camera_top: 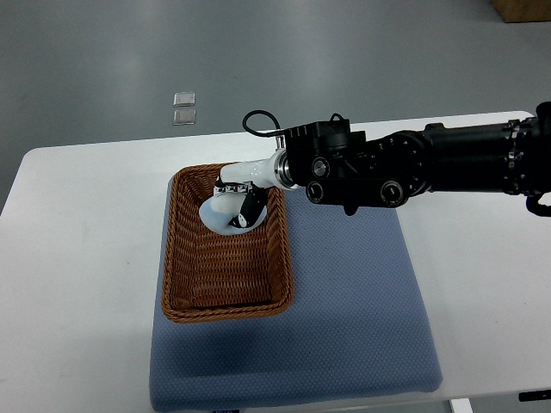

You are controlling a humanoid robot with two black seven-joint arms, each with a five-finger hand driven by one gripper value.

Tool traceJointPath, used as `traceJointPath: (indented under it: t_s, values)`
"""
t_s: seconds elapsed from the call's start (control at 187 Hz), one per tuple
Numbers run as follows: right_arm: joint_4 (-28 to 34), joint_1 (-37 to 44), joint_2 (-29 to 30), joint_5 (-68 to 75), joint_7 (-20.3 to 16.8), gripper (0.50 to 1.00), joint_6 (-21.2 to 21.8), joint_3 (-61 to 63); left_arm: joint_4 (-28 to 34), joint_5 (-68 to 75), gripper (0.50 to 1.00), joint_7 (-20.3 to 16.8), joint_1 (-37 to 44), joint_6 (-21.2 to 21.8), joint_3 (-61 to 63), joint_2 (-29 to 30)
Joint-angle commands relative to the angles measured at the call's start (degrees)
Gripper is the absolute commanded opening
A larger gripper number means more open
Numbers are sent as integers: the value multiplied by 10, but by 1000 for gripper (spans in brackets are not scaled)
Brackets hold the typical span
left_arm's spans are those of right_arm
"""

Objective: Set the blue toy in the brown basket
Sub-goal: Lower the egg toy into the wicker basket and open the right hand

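Observation:
A brown wicker basket [185, 292] lies on the left part of a blue-grey mat [362, 327]. My right arm comes in from the right edge, and its hand [238, 205] reaches over the basket's far end. The white and black fingers [250, 209] are curled down around a pale bluish-white rounded thing, the toy [215, 215], which sits low inside the basket near its far wall. The hand covers part of the toy. I cannot tell whether the toy touches the basket floor. The left arm does not show.
The mat lies on a white table [77, 258]. Two small clear squares [183, 107] lie on the grey floor beyond the table's far edge. A brown box corner [525, 9] shows at the top right.

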Motion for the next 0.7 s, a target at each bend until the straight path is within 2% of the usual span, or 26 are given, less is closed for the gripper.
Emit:
traceJointPath:
  t_s: [0.0, 0.321, 0.546, 0.648, 0.696]
  values:
    - [0, -11, 0, 0, 2, 617, -2, 0, 0, 0, 1000, 0, 0, 0, 0, 0]
    - [1, -43, 0, 0, 11, 643, -25, 1, -2, 0, 1000, 0, 0, 0, 0, 0]
    - [1, -66, 0, 0, 12, 686, -32, 1, -2, 0, 1000, 0, 0, 0, 0, 0]
    - [0, -69, 0, -1, 19, 725, -36, 1, -1, 0, 1000, 0, 0, 0, 0, 0]
    - [0, -69, 0, -1, 21, 762, -36, 1, -1, 0, 1000, 0, 0, 0, 0, 0]
